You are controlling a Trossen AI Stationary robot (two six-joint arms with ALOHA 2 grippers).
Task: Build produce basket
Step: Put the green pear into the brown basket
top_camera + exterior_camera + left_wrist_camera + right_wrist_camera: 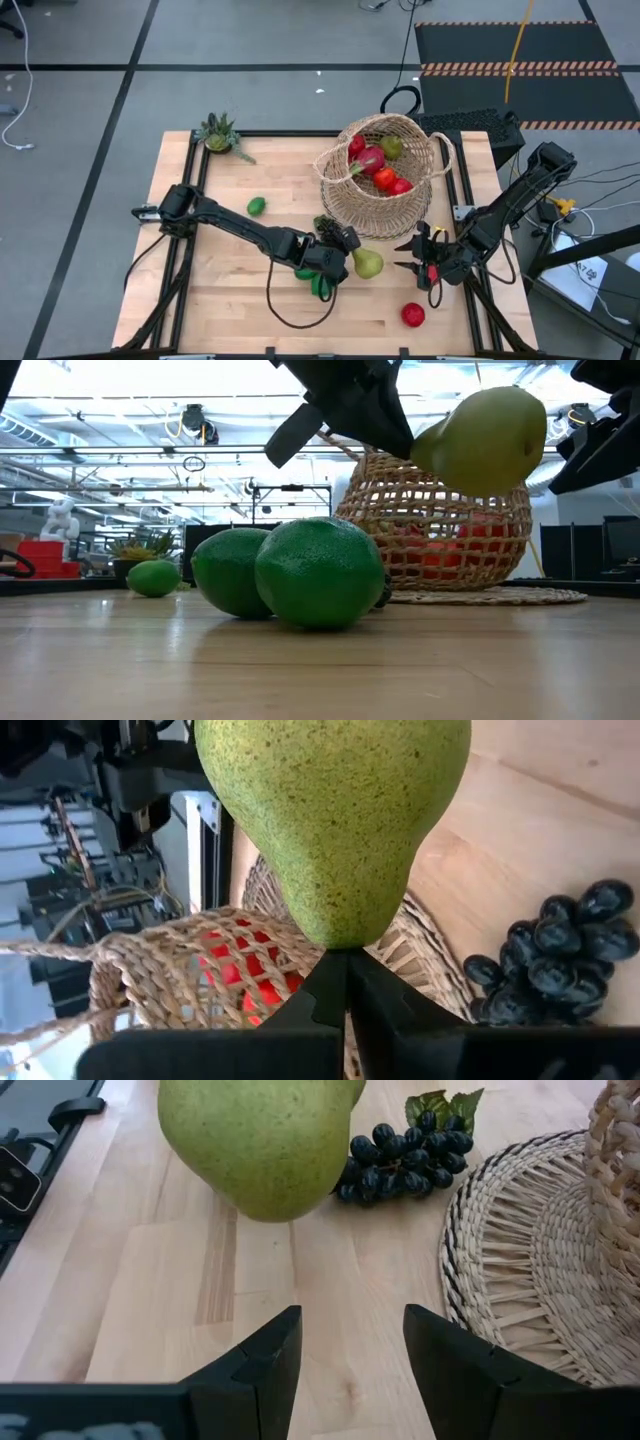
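Your left hand (352, 256) is closed tight on the stem end of a green pear (368, 264) and holds it off the tabletop (220, 300), just in front of the basket (385, 190). Your right hand (420, 258) sits near the tabletop's right edge with its fingers (255, 1360) partly apart and nothing between them, pointed toward the pear.

The basket stands upright, its mouth facing up, on a flat woven mat (520, 1270); red pieces, a pink one and a green one (391, 147) show inside it. To the left of the pear lies a bunch of dark grapes (400, 1150) with leaves, close beside the mat. Two limes (290, 572) rest together under your left arm, another lime (257, 206) lies alone farther left, and a red fruit (412, 315) sits near the front edge on the right. A small spiky potted plant (220, 135) stands at the far left corner.

The tabletop is pale wooden planking in a black frame. Around it is grey floor with cables and a striped mat.
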